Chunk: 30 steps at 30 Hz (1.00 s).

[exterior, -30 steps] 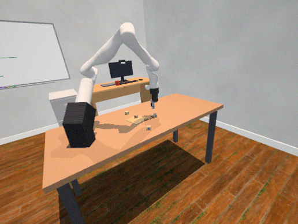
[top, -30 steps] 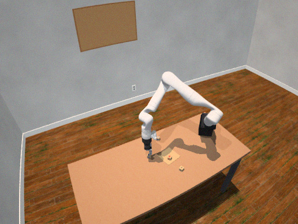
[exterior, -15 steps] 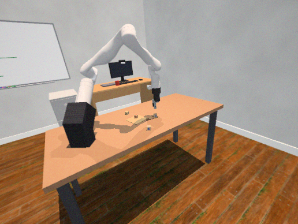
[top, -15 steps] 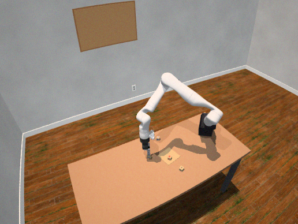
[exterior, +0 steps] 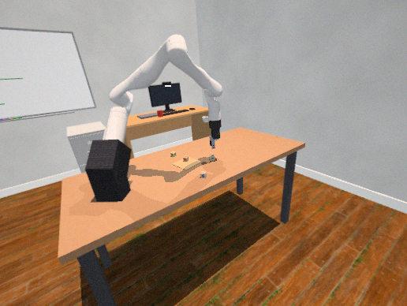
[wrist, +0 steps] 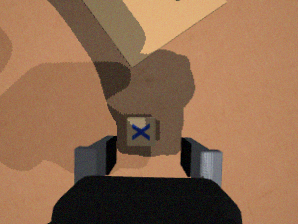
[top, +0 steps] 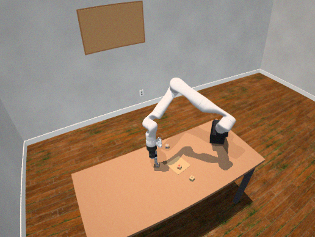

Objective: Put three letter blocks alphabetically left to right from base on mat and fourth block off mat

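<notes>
Plain grey walls (top: pixel 195 40) (exterior: pixel 315 59) meet white baseboards (top: pixel 91 118) (exterior: pixel 355 187) above a reddish-brown plank floor (top: pixel 122 131) (exterior: pixel 244 260). The top view shows 1 framed brown board (top: pixel 111 27) and 1 wall outlet (top: pixel 141 93). In the exterior view, 1 whiteboard (exterior: pixel 43 71) with green strokes hangs left of a white cabinet (exterior: pixel 84 130) and a wooden desk (exterior: pixel 158 128) bearing 1 monitor (exterior: pixel 165 95), a keyboard (exterior: pixel 147 116) and 1 red mug (exterior: pixel 160 113). Light throws a dark shadow beneath the tan table (top: pixel 128 195) (exterior: pixel 252 146) (wrist: pixel 255 100), which stands on dark grey legs (top: pixel 244 186) (exterior: pixel 289 185).
</notes>
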### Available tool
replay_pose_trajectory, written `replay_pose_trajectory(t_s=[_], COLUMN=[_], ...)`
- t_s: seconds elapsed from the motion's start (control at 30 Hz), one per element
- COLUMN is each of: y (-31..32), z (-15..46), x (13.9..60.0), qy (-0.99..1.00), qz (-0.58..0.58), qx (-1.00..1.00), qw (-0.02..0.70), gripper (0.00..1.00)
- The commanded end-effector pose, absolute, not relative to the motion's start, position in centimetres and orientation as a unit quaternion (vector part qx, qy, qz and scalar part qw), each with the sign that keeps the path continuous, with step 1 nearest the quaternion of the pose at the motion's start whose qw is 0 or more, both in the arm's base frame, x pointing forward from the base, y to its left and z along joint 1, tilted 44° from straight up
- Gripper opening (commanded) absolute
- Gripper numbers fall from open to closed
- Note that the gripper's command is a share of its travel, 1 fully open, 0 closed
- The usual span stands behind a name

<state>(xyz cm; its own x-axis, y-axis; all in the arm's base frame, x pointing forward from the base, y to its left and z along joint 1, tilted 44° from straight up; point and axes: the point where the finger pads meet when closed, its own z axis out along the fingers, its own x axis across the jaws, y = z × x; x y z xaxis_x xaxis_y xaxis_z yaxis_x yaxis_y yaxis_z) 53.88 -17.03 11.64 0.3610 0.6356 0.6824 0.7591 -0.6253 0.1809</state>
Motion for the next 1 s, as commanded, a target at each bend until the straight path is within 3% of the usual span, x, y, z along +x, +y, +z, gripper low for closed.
replay_pose_trajectory(t_s=[0.0,0.97], y=[-17.6,-18.7], z=[11.8,11.6], x=[54.4,55.0], qy=[-0.428,-0.429], qz=[-0.374,-0.366], qx=[-0.819,-0.822], qw=[0.082,0.084], gripper=[1.0,1.0])
